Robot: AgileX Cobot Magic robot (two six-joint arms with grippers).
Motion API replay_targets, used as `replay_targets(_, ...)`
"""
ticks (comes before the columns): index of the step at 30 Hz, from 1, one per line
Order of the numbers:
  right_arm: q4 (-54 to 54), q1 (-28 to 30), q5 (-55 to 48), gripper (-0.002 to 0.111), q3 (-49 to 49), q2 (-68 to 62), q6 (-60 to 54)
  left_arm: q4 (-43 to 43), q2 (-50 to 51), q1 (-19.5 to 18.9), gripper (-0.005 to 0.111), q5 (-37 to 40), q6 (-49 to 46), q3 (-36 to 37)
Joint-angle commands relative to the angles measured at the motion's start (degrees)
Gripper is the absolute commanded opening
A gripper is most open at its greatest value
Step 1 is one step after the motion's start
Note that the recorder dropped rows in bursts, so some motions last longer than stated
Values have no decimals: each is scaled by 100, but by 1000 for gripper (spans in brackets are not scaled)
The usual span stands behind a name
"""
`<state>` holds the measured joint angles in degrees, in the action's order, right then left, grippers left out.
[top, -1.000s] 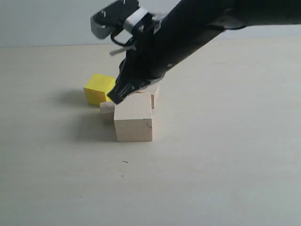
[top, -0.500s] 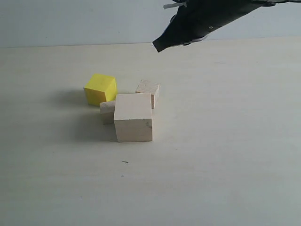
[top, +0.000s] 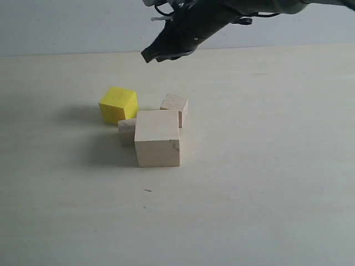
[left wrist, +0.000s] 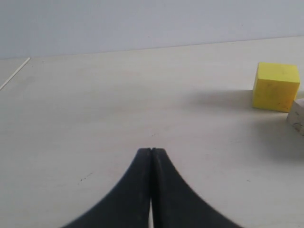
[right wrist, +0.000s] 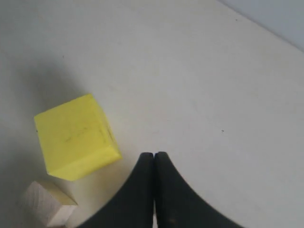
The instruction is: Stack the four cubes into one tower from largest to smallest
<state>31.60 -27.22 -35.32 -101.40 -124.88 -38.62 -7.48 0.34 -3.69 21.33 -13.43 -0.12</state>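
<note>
Pale counter (top: 266, 183), nothing stacked. Right gripper (top: 151, 55), pressed together, hovers to the right of the yellow cube (top: 118, 105), about twelve o'clock of the big cube (top: 157, 138); it must spread, then descend.

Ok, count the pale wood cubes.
3. The big cube stands nearest the camera; a small cube sits behind its right corner; another small cube peeks out at its left side, partly hidden.
</note>
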Motion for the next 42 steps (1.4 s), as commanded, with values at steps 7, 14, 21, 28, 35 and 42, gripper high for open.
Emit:
replay_targets(7,147,22,-942,0,-924,-930,-75,-25,-34,37,0,-5,20,12)
replay_targets(14,185,22,-1045,0,-924,-1074,-98,-25,-34,37,0,-5,20,12)
replay_targets(21,-472,22,-1432,0,-924,-1088,106,-25,-34,37,0,-5,20,12)
replay_targets(28,-1020,35,-1672,0,-924,-1088,465,-25,-34,37,0,-5,20,12)
replay_targets(35,-1295,35,-2021,0,-924,-1088,663,-25,-34,37,0,-5,20,12)
replay_targets(42,-2618,124,-2544,0,-924,-1088,1950,-25,-34,37,0,-5,20,12)
